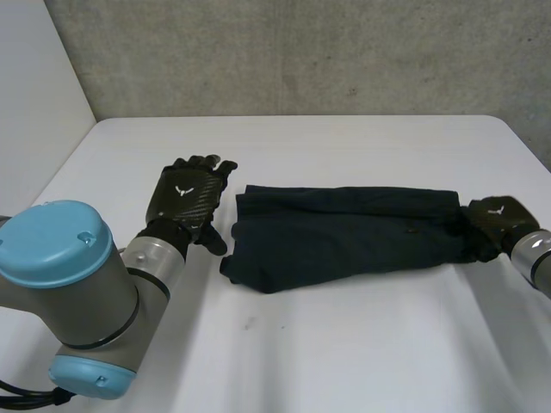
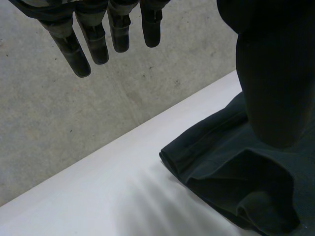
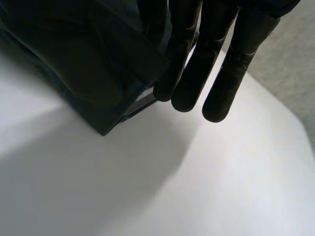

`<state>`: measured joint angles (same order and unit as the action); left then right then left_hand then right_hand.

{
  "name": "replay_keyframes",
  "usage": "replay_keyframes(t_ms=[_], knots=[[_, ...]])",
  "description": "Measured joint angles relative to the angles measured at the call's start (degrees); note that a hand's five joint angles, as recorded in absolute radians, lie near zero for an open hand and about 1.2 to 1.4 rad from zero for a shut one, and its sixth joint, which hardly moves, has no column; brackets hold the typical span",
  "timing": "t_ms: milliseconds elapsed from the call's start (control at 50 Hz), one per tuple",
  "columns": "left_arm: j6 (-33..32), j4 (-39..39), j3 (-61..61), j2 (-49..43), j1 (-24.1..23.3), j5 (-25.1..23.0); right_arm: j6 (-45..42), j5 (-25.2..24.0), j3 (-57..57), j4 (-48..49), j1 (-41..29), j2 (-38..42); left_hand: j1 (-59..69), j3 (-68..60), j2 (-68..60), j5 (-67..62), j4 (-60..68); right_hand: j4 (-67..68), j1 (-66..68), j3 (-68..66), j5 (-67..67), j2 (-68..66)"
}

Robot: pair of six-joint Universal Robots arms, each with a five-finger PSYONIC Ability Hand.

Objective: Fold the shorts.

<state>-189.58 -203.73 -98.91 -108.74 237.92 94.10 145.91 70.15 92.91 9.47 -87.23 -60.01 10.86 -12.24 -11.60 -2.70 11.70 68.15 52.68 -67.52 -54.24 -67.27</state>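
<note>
- Table (image 1: 344,361) comes first, white, with your left arm (image 1: 60,284) and its blue-capped joint over the near corner
- Past that, the dark shorts (image 1: 344,232) lie flat across the middle, already doubled lengthwise into one long band running side to side
- Your left hand (image 1: 185,198) hovers released just beside the band's left end, fingers (image 2: 96,46) straight and its thumb (image 2: 275,88) over the cloth's edge, gripping nothing
- Your right hand (image 1: 498,215) is at the opposite end and grasps it, the cloth's corner pinched against its straight fingers (image 3: 221,88)
- By my reading, the crosswise fold is the step in hand: lift the pinched end, carry it across onto the left end, and keep your left hand clear of the cloth
- Farthest off, the concrete wall (image 1: 301,52) stands behind the table
</note>
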Motion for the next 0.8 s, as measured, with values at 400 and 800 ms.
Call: replay_keyframes(t_ms=[400,800], knots=[[-0.09,-0.05,-0.22,1.75,1.12,0.41,-3.74,-6.52,-20.16,-11.63,-22.71,-3.39,0.0,0.0,0.0,0.0,0.0,0.15,2.94,0.0,-2.0,0.0],[-0.22,0.78,7.6,4.24,4.97,0.8,0.86,-8.6,-34.11,-16.02,-39.51,10.92,0.0,0.0,0.0,0.0,0.0,-45.15,-40.65,55.26,43.11,54.41]])
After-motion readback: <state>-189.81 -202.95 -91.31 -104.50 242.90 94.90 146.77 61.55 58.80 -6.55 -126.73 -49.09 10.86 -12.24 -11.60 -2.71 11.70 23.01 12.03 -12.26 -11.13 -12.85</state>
